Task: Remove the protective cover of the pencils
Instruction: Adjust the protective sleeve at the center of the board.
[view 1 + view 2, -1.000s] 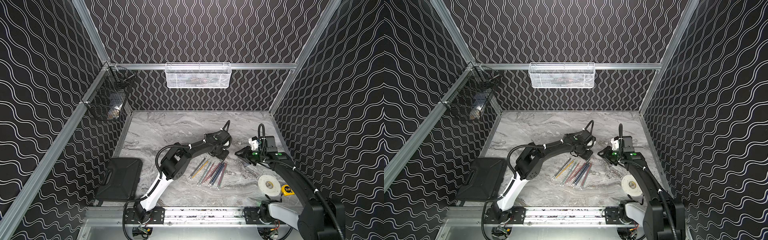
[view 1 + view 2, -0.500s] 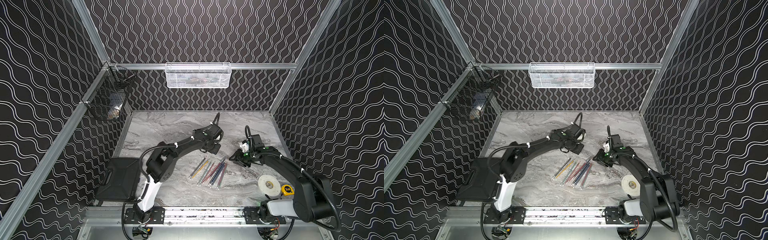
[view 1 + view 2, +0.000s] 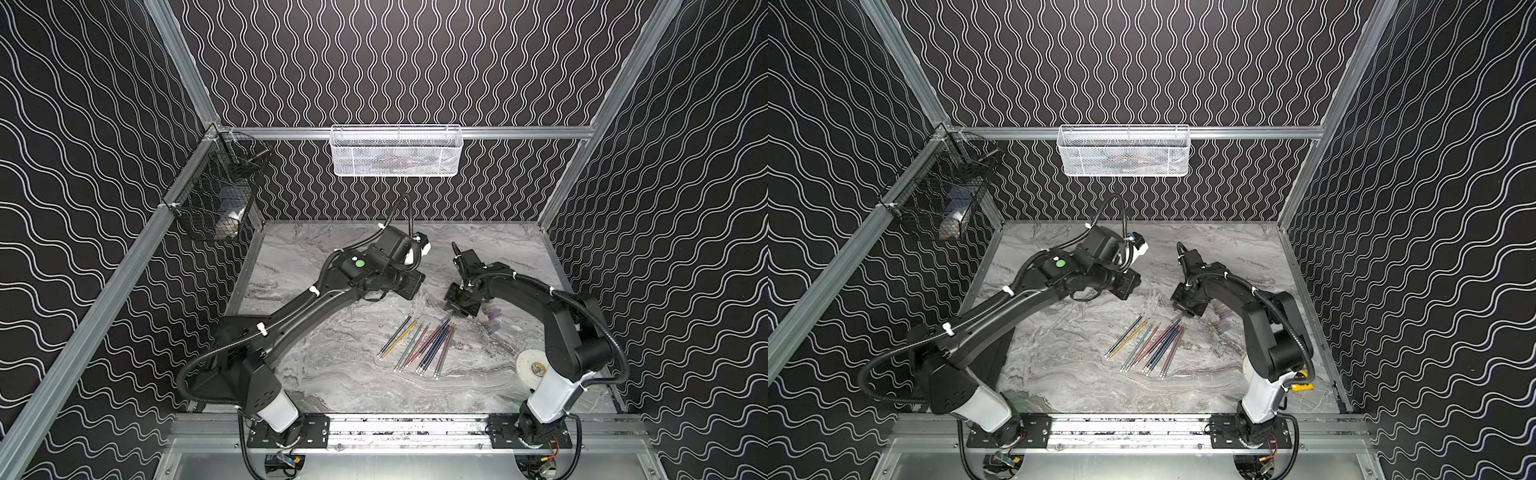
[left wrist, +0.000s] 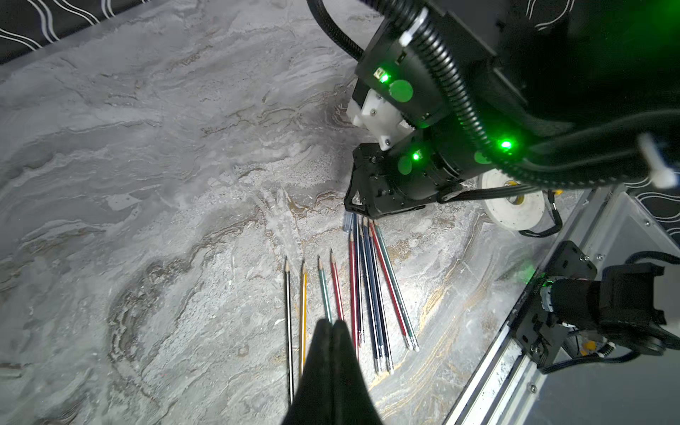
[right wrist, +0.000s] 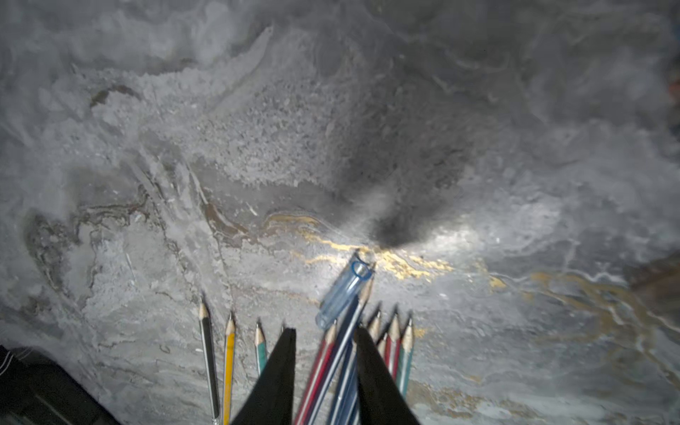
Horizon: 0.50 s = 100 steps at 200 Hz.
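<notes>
Here, right end effector (image 5: 325,331) hangs narrowly parted over the pencils (image 4: 372,294), arm bent; left end effector (image 4: 331,322) closed.

Right jaws moved in over the pencils' (image 3: 419,347) tips, left jaws swung off toward the left

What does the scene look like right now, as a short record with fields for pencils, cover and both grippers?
Pencils: about ten thin coloured pencils lying side by side on grey marble tabletop
Cover: translucent blue tube at one pencil's tip; on or off unclear
Left gripper: shut, holding nothing
Right gripper: open, at sharpened tips
</notes>
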Each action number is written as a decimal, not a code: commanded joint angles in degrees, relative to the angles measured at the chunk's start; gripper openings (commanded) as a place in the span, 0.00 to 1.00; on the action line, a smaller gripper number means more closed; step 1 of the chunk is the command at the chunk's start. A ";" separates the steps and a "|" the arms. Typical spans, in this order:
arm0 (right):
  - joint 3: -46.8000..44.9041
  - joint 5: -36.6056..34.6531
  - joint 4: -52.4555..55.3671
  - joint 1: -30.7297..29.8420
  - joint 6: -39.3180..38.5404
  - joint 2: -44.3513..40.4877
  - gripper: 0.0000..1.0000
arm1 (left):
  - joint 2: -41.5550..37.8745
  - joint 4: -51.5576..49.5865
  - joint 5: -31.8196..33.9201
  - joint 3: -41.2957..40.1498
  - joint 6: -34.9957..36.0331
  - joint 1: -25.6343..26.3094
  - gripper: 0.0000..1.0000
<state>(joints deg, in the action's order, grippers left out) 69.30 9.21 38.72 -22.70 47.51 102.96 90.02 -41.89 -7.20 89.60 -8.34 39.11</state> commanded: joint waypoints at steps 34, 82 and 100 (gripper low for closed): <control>3.31 -2.97 5.00 -2.34 6.46 3.65 0.26 | -1.47 0.84 -5.81 -2.63 1.32 -3.28 0.00; 3.31 -2.44 4.37 -3.05 7.88 5.23 0.24 | -2.36 1.55 -6.92 -3.54 1.31 -3.78 0.00; 3.29 -2.62 4.19 -3.05 8.20 5.57 0.24 | -2.38 1.55 -7.28 -3.59 1.22 -3.91 0.00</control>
<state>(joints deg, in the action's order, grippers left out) 72.25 7.44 42.02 -25.61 53.60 108.09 88.25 -41.41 -12.84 86.17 -7.62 35.40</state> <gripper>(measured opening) 0.244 0.049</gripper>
